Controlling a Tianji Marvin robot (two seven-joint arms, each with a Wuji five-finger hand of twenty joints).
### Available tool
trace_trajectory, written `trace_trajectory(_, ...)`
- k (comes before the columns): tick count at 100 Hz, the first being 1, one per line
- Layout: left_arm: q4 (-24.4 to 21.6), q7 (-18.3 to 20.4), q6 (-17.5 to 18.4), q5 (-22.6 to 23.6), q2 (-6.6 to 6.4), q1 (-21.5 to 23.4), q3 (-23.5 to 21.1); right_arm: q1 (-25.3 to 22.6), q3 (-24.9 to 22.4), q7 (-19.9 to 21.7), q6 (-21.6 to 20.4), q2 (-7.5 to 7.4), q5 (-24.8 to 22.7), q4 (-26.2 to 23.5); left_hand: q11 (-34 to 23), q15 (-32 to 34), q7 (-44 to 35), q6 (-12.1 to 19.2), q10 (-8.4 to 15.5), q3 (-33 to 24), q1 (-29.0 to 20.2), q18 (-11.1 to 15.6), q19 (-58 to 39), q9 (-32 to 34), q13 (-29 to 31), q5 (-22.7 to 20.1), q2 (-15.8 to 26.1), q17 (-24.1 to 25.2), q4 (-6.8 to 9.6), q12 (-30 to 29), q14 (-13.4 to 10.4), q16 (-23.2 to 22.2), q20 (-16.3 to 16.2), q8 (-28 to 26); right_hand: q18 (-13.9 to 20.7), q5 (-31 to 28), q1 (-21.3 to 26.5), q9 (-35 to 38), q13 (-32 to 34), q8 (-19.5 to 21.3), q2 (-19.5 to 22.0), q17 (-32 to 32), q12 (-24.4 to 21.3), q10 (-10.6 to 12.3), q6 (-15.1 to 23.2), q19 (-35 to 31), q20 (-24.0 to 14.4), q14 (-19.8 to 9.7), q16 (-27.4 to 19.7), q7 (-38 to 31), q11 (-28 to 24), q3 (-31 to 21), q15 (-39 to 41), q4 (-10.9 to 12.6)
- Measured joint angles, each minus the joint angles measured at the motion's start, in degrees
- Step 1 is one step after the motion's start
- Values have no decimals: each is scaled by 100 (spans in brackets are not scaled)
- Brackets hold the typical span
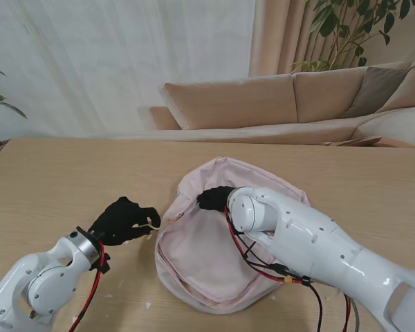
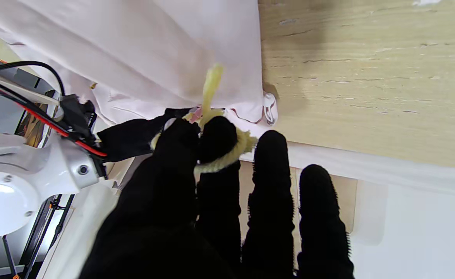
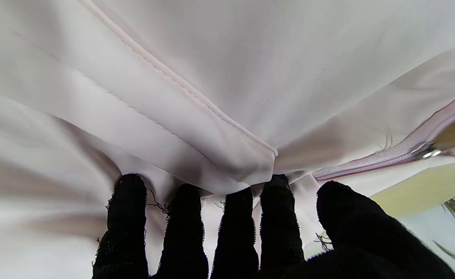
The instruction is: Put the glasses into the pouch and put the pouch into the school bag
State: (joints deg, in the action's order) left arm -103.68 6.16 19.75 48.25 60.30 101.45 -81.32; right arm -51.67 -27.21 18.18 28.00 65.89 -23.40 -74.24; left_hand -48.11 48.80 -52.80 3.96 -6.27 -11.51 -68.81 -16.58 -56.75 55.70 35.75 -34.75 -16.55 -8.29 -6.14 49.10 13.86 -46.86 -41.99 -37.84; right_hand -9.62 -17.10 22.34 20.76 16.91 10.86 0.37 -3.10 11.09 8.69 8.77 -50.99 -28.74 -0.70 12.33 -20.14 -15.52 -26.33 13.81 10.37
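Stand view: pink school bag (image 1: 214, 256) is lying flat on the wooden bench (image 1: 62, 173), its mouth facing left and gaping open along the zipper line. Sofa (image 1: 277, 100) and a potted plant (image 1: 353, 28) are sitting beyond the far edge of the bench.

Left robot hand (image 1: 124, 220), black-gloved, is held above the bench just beside the bag's left edge. Left wrist view: thumb and index fingertip (image 2: 217, 135) are pinching a yellowish fuzzy cord (image 2: 227, 153), which is looping around the index finger; one strand is running up toward the bag fabric. So this robot hand is closed on the cord; the other two fingers are lying straight and slightly apart. A small white loop or clip (image 2: 270, 108) is sitting at the bag's corner, touching the bench.

Right robot hand (image 1: 214, 198) is reaching over the top of the bag from the right, the white forearm crossing over the bag body. Right wrist view: the fingers (image 3: 186, 217) are extended side by side, the tips pressing against folded pale pink fabric, the zipper track (image 3: 386, 159) running off to one side. Cannot tell whether this robot hand is holding anything; nothing is showing between the fingers.

Glasses and pouch: not visible in any view; cannot tell where they are.
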Motion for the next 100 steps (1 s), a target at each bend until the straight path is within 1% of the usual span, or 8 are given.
trace_trajectory(32, -339, 83, 467, -127, -6, 647, -476, 177, 13, -62, 290, 157, 265, 284, -1, 0, 21, -55, 0, 36, -22, -8, -1, 0, 0, 0, 1, 0, 1, -73, 1, -10, -1, -67, -92, 127, 0, -3, 7, 0, 1, -48, -1, -158, -98, -60, -8, -24, 14, 130, -9, 0, 23, 0)
trace_trajectory(51, -516, 327, 745, -322, -27, 943, -715, 219, -28, -96, 462, 198, 313, 373, -1, 0, 25, -70, 0, 51, -24, -8, -1, 0, 31, 1, 1, 0, 1, -76, 2, -10, -1, -78, -135, 127, 0, -3, 8, 0, 1, -58, -1, -258, -29, -61, -8, -45, 19, 210, -10, 0, 24, 0)
trace_trajectory(62, -602, 573, 881, -533, -50, 1062, -844, 241, -47, -108, 519, 209, 331, 418, -1, 0, 64, -202, 1, 93, -55, -9, -1, 0, 32, 1, 1, 0, 5, -83, 2, -10, -1, -121, -170, 214, 0, -3, 13, 0, 1, -64, -1, -315, -23, -61, -8, -100, 82, 345, -13, 0, 85, 0)
trace_trajectory(68, -627, 558, 938, -507, -60, 1113, -892, 242, -77, -110, 523, 210, 332, 429, -1, 0, 65, -237, 2, 94, -58, -9, -1, 0, 32, 1, 1, 0, 5, -88, 2, -10, -1, -126, -182, 214, 0, -3, 23, 0, 1, -68, -1, -316, -23, -61, -3, -100, 89, 372, -23, 0, 89, 0)
trace_trajectory(74, -629, 395, 946, -301, -63, 1131, -897, 216, -151, -138, 518, 209, 313, 424, -1, 0, 66, -237, 2, 137, -81, -9, -1, 0, 32, 1, 1, 0, 5, -93, 2, -10, -1, -187, -194, 215, 0, -3, 79, -9, 1, -102, -1, -316, -75, -61, 1, -100, 89, 382, -54, -1, 114, 0)
trace_trajectory(79, -618, 232, 925, -171, -63, 1122, -881, 151, -253, -171, 493, 194, 218, 380, -1, 0, 66, -198, 2, 145, -82, -9, -1, 0, 32, 1, 1, 0, 6, -100, 2, -10, -1, -206, -248, 214, 0, -3, 85, -9, -19, -148, 7, -317, -88, -76, 1, -64, 89, 384, -107, -1, 137, 0)
trace_trajectory(91, -485, 169, 687, -307, -61, 954, -733, -231, -669, -272, 336, 45, -340, -97, -2, 0, 66, -124, 1, 152, -82, -9, -1, 0, 32, 1, 2, 0, 6, -149, 2, -10, -1, -264, -397, 93, 6, 76, 413, 169, -243, -357, 104, -367, -85, -403, -64, 453, 138, 7, -355, -23, 210, 0)
trace_trajectory(100, -327, 120, 609, -281, -50, 756, -628, -596, -974, -362, 55, -106, -853, -572, -3, -7, 66, -122, -4, 152, -83, -9, -1, 0, 32, 1, 2, 0, 7, -151, 2, -10, -1, -268, -467, -111, 24, 312, 612, 423, -544, -491, 208, -388, -57, -555, -143, 525, 264, -309, -551, -76, 357, 0)
